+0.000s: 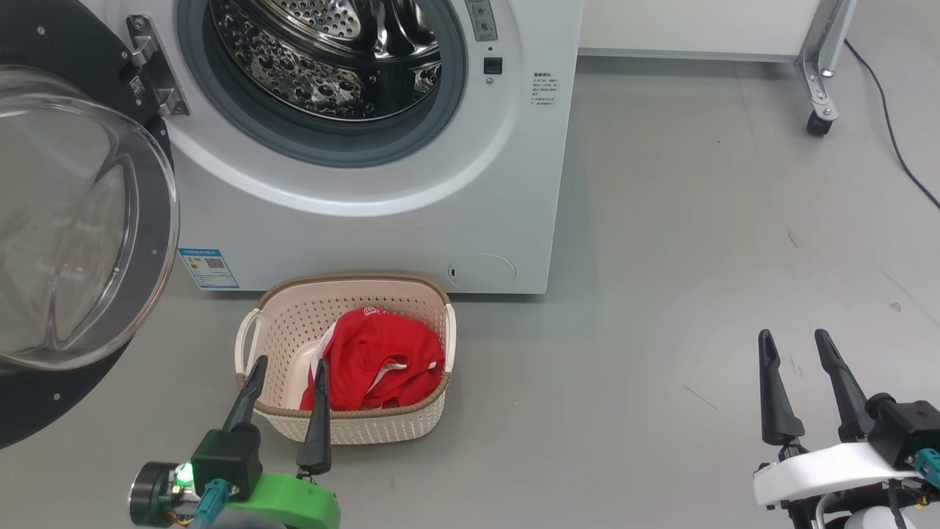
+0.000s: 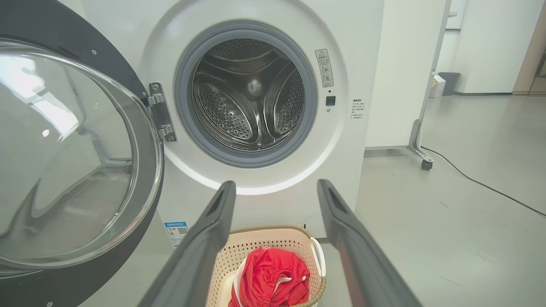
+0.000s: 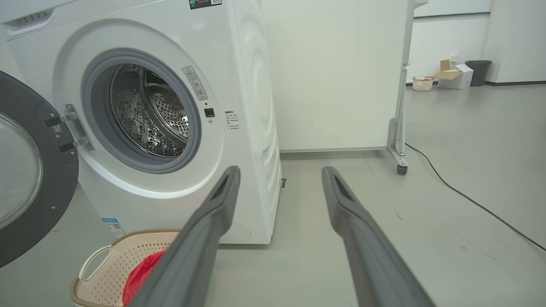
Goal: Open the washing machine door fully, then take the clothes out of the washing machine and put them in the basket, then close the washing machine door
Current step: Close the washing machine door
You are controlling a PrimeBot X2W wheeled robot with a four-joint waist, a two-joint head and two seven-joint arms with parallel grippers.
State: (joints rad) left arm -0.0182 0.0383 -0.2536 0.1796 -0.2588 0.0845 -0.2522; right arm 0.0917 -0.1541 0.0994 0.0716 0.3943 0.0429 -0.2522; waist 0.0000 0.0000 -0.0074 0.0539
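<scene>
I am keeping my left end effector (image 1: 290, 364) and my right end effector (image 1: 794, 336) released, grasping nothing. The clothes (image 1: 378, 360) are lying inside the basket (image 1: 352, 281), which is standing on the floor (image 1: 661, 294) just in front of the washing machine (image 1: 382, 220); the drum (image 1: 330, 59) is looking empty. The washing machine door (image 1: 73, 220) is standing wide open at my left. Risks I am noting: my left fingers are hovering at the basket's near rim, so a careless swing toward the door is risking knocking the basket or snagging fabric. Pushing on the domed glass rather than the black rim is risking a slip and an unlatched door.
</scene>
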